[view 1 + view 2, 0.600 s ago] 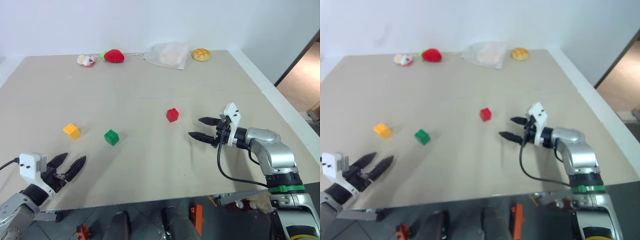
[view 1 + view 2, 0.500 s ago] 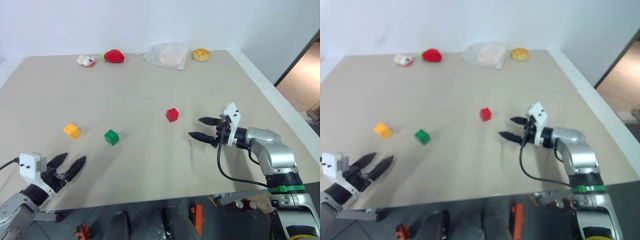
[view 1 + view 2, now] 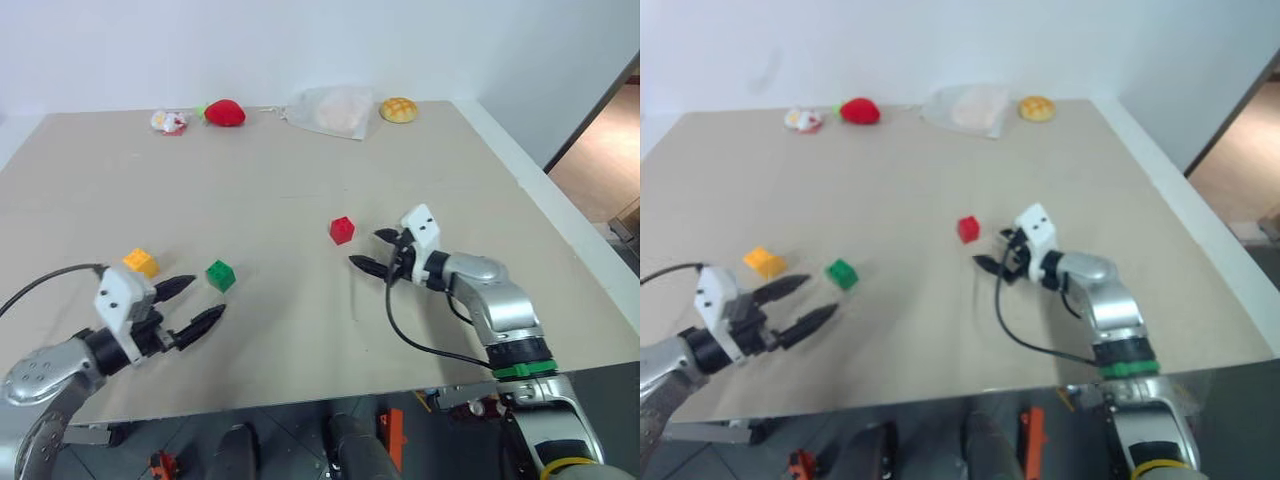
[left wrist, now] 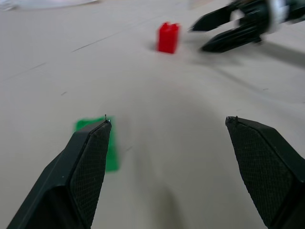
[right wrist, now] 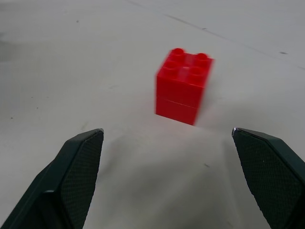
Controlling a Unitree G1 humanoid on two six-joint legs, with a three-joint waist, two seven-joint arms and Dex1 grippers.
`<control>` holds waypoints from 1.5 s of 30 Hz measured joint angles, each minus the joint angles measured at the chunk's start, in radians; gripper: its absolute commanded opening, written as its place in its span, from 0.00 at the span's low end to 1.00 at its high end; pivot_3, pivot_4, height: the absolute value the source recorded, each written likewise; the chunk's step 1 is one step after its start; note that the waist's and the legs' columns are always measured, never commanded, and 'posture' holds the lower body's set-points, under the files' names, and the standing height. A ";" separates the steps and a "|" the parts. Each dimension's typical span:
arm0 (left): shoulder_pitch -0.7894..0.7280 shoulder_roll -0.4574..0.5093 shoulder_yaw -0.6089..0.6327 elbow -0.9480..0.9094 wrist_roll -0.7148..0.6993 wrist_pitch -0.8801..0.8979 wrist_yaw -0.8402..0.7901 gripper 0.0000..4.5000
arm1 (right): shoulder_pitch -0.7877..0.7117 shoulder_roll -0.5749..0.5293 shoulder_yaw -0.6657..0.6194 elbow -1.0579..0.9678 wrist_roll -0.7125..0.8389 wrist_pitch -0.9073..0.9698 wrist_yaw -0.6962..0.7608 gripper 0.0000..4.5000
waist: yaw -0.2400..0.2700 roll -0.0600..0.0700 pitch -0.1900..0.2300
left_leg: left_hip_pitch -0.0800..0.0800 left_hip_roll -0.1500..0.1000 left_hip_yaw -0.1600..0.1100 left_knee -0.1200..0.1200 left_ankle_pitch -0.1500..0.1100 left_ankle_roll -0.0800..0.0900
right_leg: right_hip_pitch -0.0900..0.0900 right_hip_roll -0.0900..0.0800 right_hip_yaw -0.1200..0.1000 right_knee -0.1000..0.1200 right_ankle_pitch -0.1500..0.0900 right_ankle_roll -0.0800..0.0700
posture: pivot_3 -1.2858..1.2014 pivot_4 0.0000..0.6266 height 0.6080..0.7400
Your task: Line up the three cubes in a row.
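Three studded cubes stand apart on the beige table point(image 3: 300, 180): yellow-orange point(image 3: 141, 262) at the left, green point(image 3: 221, 275) beside it, red point(image 3: 341, 230) near the middle. My left gripper point(image 3: 207, 296) is open, low over the table, just short of the green cube point(image 4: 113, 152), which one of its fingers partly hides in the left wrist view. My right gripper point(image 3: 365, 248) is open a little to the right of the red cube point(image 5: 183, 86), pointing at it, with nothing between its fingers. The left wrist view also shows the red cube point(image 4: 168, 37) and the right gripper point(image 4: 198, 38).
Along the far edge lie a red strawberry plush point(image 3: 225, 112), a small white and red item point(image 3: 168, 122), a clear plastic bag point(image 3: 330, 110) and a yellow bun point(image 3: 398, 110). The table's right edge point(image 3: 560, 215) runs behind my right arm.
My left gripper has come forward and to the right, up to the green cube. My right gripper has moved left, closer to the red cube. The cubes have stayed put.
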 measured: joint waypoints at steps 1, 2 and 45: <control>-0.008 0.002 -0.007 -0.001 0.002 0.000 0.000 0.88 | -0.005 0.005 0.001 0.008 -0.003 -0.002 -0.005 1.00 | 0.000 0.000 0.000 | 0.000 0.000 0.000 0.000 0.000 0.000 | 0.000 0.000 0.000 0.000 0.000 0.000 | 0.52 0.24 1.00; -0.023 0.007 -0.017 0.000 0.003 0.006 0.000 0.88 | -0.013 0.011 0.000 0.024 -0.009 -0.007 -0.015 1.00 | 0.000 0.000 0.000 | 0.000 0.000 0.000 0.000 0.000 0.000 | 0.000 0.000 0.000 0.000 0.000 0.000 | 0.52 0.24 1.00; -0.102 0.061 -0.019 0.074 -0.073 0.100 -0.073 0.89 | -0.218 -0.056 0.146 0.403 -0.025 -0.392 0.689 0.28 | -0.005 0.000 0.000 | 0.003 0.001 0.000 0.001 0.001 0.001 | 0.001 0.003 0.003 0.002 0.003 0.000 | 0.52 0.24 1.00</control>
